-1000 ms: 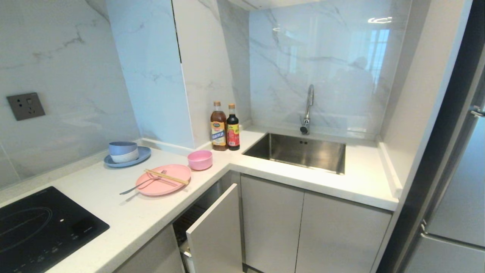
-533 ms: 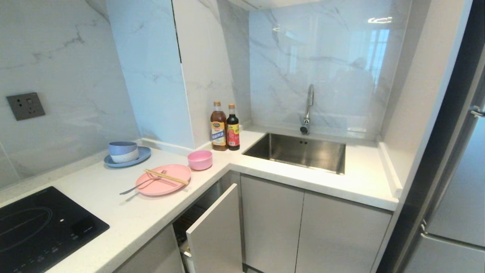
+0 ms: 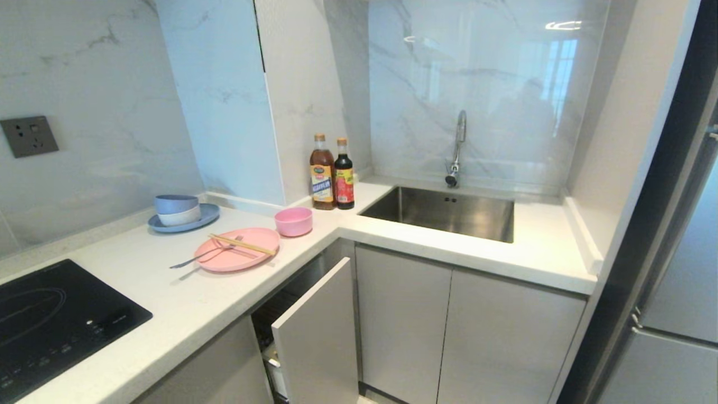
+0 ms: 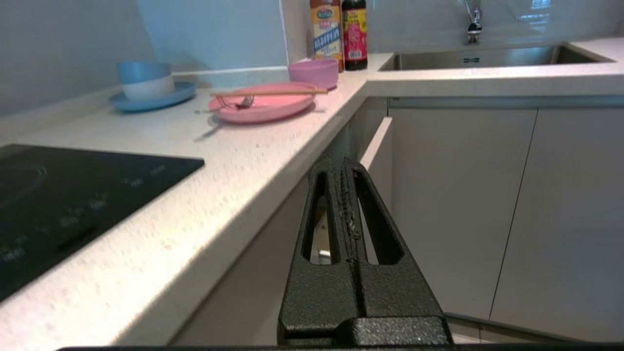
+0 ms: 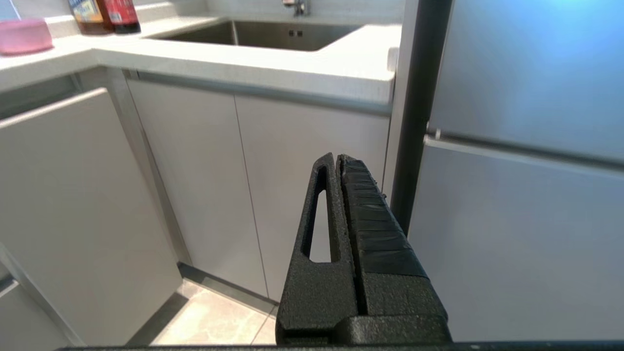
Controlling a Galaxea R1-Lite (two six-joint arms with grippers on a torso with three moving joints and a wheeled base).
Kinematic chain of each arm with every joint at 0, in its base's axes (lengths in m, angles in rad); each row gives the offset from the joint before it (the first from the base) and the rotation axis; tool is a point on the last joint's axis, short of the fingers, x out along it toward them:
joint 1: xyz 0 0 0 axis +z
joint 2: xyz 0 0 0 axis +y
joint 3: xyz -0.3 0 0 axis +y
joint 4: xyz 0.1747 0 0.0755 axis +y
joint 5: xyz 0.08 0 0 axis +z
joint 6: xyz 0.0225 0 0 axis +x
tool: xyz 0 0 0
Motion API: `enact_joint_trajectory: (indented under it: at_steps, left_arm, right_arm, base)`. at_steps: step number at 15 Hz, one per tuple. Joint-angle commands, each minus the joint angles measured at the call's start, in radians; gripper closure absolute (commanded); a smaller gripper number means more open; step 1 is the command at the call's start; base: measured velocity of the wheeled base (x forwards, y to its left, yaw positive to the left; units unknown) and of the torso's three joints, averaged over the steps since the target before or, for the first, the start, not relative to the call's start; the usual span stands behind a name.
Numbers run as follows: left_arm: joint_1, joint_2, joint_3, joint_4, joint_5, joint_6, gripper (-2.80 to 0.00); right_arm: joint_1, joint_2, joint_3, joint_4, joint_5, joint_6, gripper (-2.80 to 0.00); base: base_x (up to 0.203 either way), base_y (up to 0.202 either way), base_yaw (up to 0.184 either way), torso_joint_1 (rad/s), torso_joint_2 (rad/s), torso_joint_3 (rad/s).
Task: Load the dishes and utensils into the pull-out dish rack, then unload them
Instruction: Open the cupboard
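Head view: I am looking down at the pink plate (image 3: 236,249) sitting on the counter (image 3: 185,306), chopsticks (image 3: 241,245) and fork (image 3: 203,256) lying on it, pink bowl (image 3: 293,221) at its two o'clock. Below, the pull-out dish rack (image 3: 277,336) is showing partly open. My left gripper (image 4: 342,168) and right gripper (image 5: 337,163) are hanging low by the cabinets, fingers pressed together, holding nothing.

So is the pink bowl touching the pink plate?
Apart. The head view shows a strip of white counter between the pink bowl and the pink plate.
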Motion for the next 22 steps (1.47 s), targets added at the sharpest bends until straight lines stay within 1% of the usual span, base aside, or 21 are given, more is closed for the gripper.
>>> enact_joint_trajectory:
  at_steps: [1, 13, 16, 22]
  left_arm:
    - [0.000, 0.000, 0.026, -0.001, -0.001, 0.001, 0.00]
    - [0.000, 0.000, 0.026, -0.001, -0.001, 0.001, 0.00]
    - [0.000, 0.000, 0.026, -0.001, -0.001, 0.001, 0.00]
    - [0.000, 0.000, 0.026, -0.001, -0.001, 0.001, 0.00]
  right_arm:
    - [0.001, 0.000, 0.002, -0.001, 0.000, 0.000, 0.00]
    - [0.000, 0.000, 0.002, 0.000, 0.000, -0.001, 0.00]
    - [0.000, 0.000, 0.002, 0.000, 0.000, -0.001, 0.00]
    - [0.000, 0.000, 0.002, -0.001, 0.000, 0.000, 0.00]
  base:
    - [0.000, 0.000, 0.000, -0.275, 0.54, 0.285]
    - [0.000, 0.000, 0.000, -0.256, 0.51, 0.252]
    - [0.000, 0.000, 0.000, -0.100, 0.20, 0.094]
    - [0.000, 0.000, 0.000, -0.007, 0.02, 0.008]
